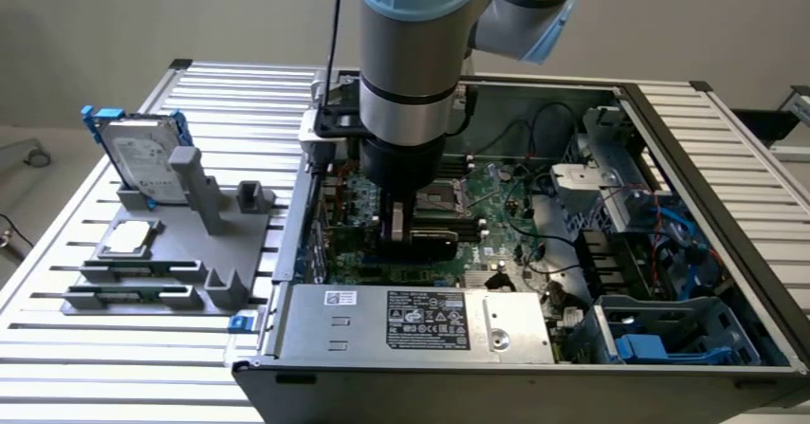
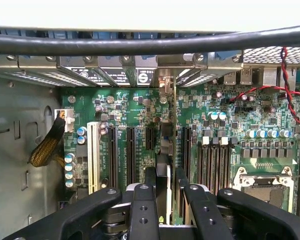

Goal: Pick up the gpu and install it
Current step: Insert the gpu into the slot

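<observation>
My gripper [image 1: 408, 236] reaches down inside the open computer case [image 1: 658, 120], over the green motherboard [image 1: 500, 206]. It is shut on the gpu [image 1: 428, 245], whose black shroud shows below the wrist. In the wrist view the gpu [image 2: 166, 145] is seen edge-on between the two black fingers [image 2: 150, 181] of my gripper [image 2: 165, 184]. The card stands upright, in line with the black expansion slots [image 2: 131, 150]. Its silver end bracket [image 2: 166, 84] reaches the rear slot openings of the case. Whether its lower edge sits in a slot is hidden.
A grey fixture [image 1: 215, 206] on the slatted table at the exterior view's left holds the silver hard drive with blue rails [image 1: 137, 154], a processor [image 1: 131, 239] and memory sticks [image 1: 139, 270]. The power supply [image 1: 418, 320], black cables [image 1: 557, 120] and a blue bay [image 1: 646, 348] crowd the case.
</observation>
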`<act>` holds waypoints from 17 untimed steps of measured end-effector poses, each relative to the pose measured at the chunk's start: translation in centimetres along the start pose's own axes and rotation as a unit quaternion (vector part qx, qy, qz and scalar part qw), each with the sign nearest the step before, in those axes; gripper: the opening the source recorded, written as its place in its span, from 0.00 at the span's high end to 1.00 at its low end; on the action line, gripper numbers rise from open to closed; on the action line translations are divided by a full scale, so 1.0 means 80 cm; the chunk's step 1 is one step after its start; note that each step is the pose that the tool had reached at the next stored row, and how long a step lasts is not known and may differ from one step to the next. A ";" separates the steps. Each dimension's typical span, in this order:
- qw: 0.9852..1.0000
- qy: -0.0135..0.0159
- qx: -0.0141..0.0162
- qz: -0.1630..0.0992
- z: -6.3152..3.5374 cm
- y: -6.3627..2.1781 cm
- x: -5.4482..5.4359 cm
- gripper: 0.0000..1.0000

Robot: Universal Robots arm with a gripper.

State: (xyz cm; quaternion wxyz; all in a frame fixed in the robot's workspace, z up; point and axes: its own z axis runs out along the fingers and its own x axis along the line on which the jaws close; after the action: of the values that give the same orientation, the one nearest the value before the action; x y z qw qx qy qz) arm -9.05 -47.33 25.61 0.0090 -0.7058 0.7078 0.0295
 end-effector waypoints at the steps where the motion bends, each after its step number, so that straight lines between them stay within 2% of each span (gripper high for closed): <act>1: 1.000 0.000 0.000 0.000 0.000 0.000 0.000 0.74; 17: 1.000 -0.001 -0.002 0.000 0.000 0.000 0.000 0.74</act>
State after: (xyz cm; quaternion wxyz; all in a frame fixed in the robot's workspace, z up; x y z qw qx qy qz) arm -9.08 -47.32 25.63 0.0087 -0.7059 0.7076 0.0318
